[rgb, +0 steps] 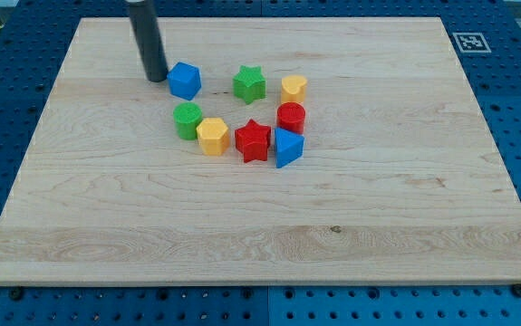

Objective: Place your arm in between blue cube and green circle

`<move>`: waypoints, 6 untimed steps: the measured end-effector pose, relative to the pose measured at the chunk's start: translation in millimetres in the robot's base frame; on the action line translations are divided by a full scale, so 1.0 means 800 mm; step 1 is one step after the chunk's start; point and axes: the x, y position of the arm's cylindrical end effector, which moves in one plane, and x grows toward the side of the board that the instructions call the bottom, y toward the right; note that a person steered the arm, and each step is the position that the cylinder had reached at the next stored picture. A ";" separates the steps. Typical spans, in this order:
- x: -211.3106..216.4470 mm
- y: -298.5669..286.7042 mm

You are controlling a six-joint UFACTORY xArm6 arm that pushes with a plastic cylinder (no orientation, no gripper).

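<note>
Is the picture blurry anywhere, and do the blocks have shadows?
In the camera view everything looks sharp; the wood grain of the board is crisp. Lighting is soft and even, no glare. My tip and the blue cube beside it, like the green circle, cast only faint, small shadows at their bases.

Single camera, raised, looking down at a slant across the table [405, 226] from its near edge toward the far edge. All four edges lie in frame, so it stands fairly well back. Mounting apparently off-board; not confirmable. No second view.
</note>
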 end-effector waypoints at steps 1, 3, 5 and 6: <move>0.005 -0.037; 0.048 -0.028; 0.072 0.048; 0.075 0.089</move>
